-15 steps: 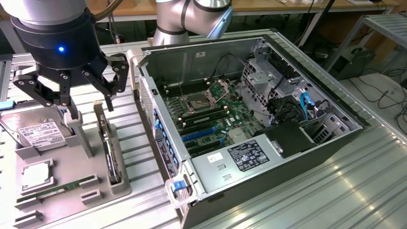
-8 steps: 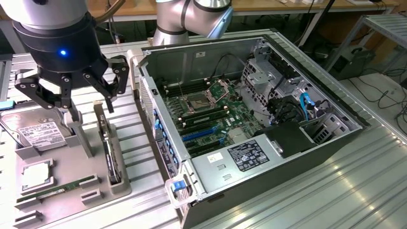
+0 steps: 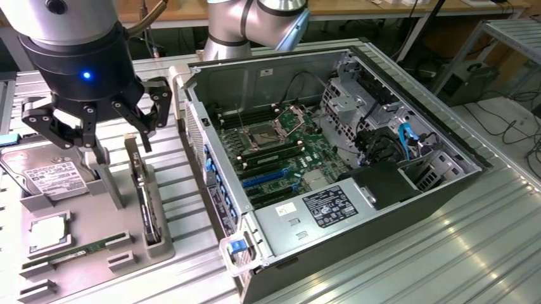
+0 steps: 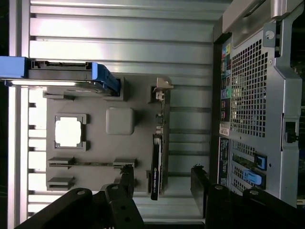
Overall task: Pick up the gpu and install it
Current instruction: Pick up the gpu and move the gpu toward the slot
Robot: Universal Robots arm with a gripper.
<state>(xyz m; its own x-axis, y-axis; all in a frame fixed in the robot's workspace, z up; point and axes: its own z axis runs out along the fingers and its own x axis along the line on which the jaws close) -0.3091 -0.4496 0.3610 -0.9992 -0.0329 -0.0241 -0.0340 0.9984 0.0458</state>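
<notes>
One gpu [image 3: 151, 215] [image 4: 156, 167] is standing on edge in one tray [image 3: 85, 218], at the exterior view's left of one case [image 3: 253, 82]. One gripper [image 3: 115, 142] [image 4: 162, 174] is hanging above it, pointing down, wide open.

Exterior view: high oblique over computer case [image 3: 253, 82], parts tray [image 3: 89, 212]. Wrist view: straight down, closer; both share tray.

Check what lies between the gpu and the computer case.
Between the gpu and the computer case, only the edge of the tray and bare slatted table; both views show it.
</notes>
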